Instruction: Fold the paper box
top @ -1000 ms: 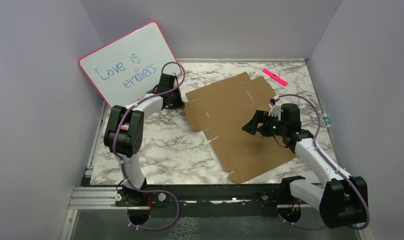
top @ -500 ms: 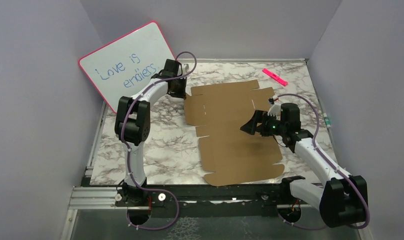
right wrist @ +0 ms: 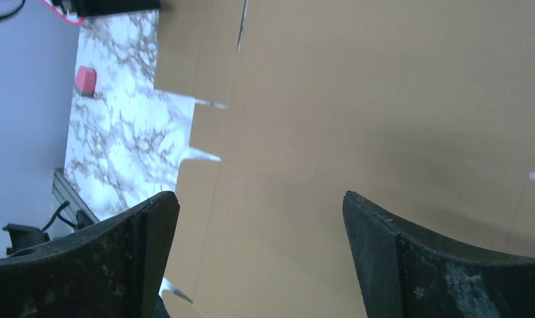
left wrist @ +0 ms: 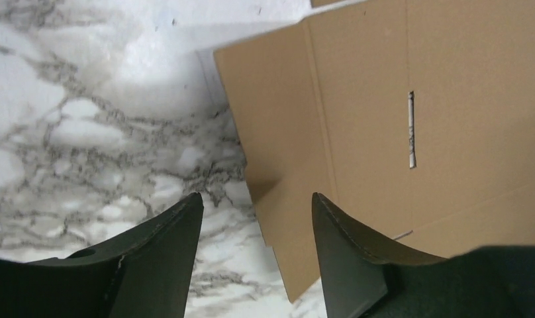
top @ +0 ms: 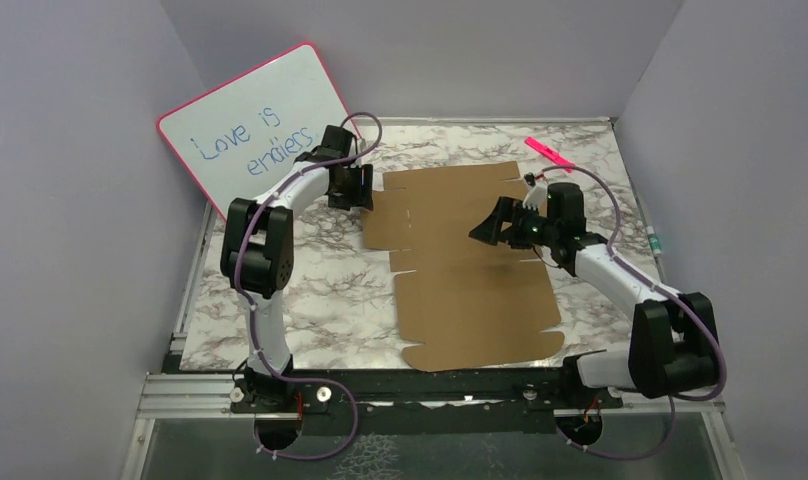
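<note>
The paper box [top: 460,270] is a flat brown die-cut sheet with flaps and slits, lying on the marble table, its long side running front to back. My left gripper [top: 364,189] is open at the sheet's far left corner. In the left wrist view, the sheet's left flap edge [left wrist: 298,199] lies on the table below the gap of the gripper [left wrist: 257,199], untouched. My right gripper [top: 486,228] hovers open over the sheet's far right part. In the right wrist view only bare cardboard [right wrist: 357,112] shows between the wide-apart tips of the gripper [right wrist: 261,195].
A pink-framed whiteboard [top: 255,130] leans against the back left wall, just behind the left arm. A pink marker [top: 548,152] lies at the back right. A small pink block [right wrist: 86,79] sits on the marble left of the sheet. Purple walls enclose the table.
The left gripper turned the sheet until it lay square to the table, then opened and let go of its corner. The right gripper moved a little farther back over the sheet.
</note>
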